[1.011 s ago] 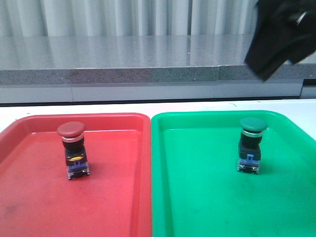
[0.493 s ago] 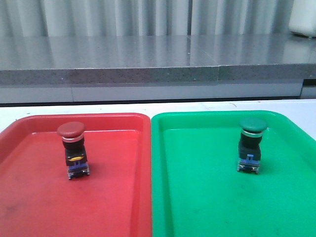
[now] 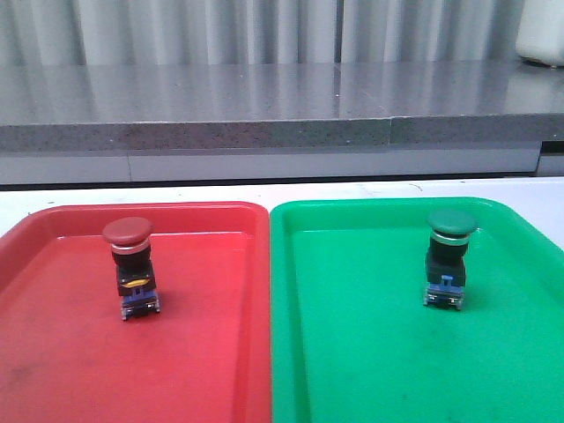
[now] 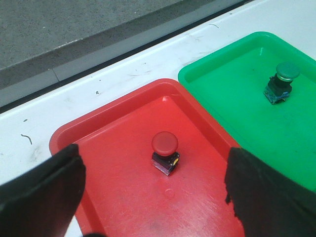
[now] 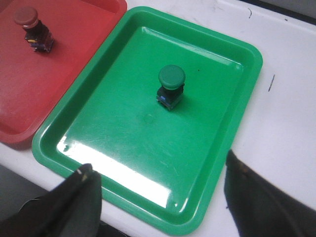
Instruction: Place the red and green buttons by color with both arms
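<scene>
**Two buttons seated, both grippers released**

Your red button (image 3: pixel 129 267) stands upright in the red tray (image 3: pixel 53 352), toward its far half. Your green button (image 3: pixel 448 259) stands upright in the green tray (image 3: pixel 370 370), near its middle. The trays sit side by side, rims touching, on the white table (image 4: pixel 123 74).

Your left gripper (image 4: pixel 153 197) hangs above the red tray — jaws spread wide, nothing between them, red button well clear of both fingers (image 4: pixel 44 192). Your right gripper (image 5: pixel 158 197) hangs above the near edge of the green tray — likewise spread apart and holding nothing. Neither arm shows in the front view.
</scene>
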Tool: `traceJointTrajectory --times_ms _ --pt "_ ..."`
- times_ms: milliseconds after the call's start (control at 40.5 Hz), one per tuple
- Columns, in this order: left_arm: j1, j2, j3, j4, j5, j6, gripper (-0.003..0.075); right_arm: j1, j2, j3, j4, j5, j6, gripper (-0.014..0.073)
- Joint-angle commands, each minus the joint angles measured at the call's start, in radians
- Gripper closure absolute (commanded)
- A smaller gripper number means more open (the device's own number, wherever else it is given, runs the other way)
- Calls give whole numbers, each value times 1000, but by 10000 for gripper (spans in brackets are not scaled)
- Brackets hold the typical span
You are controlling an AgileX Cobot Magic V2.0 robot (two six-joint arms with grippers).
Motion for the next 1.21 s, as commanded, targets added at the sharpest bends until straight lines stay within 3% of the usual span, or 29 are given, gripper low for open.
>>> traceJointTrajectory --times_ms 0,197,518,641,691,838,986,1184 --pt "-9 2 -26 0 -66 -3 157 -1 2 -23 -8 -56 0 56" --pt "-9 2 -26 0 -66 -3 157 -1 2 -23 -9 -56 0 77" --pt "-9 2 -26 0 -70 -3 157 -1 2 -23 -9 -55 0 655" --pt "-9 2 -26 0 -72 -3 174 -1 2 -23 -9 -56 0 664" --pt "-9 2 -26 0 -72 -3 227 -1 2 -23 -9 -54 0 664" --pt "-9 2 -26 0 -55 -3 514 -1 2 -23 -9 -54 0 664" --pt "-9 2 -26 0 -65 -3 729 -1 2 -23 -9 -54 0 664" --pt "-9 2 -26 0 -65 -3 740 -1 2 -23 -9 -54 0 664"
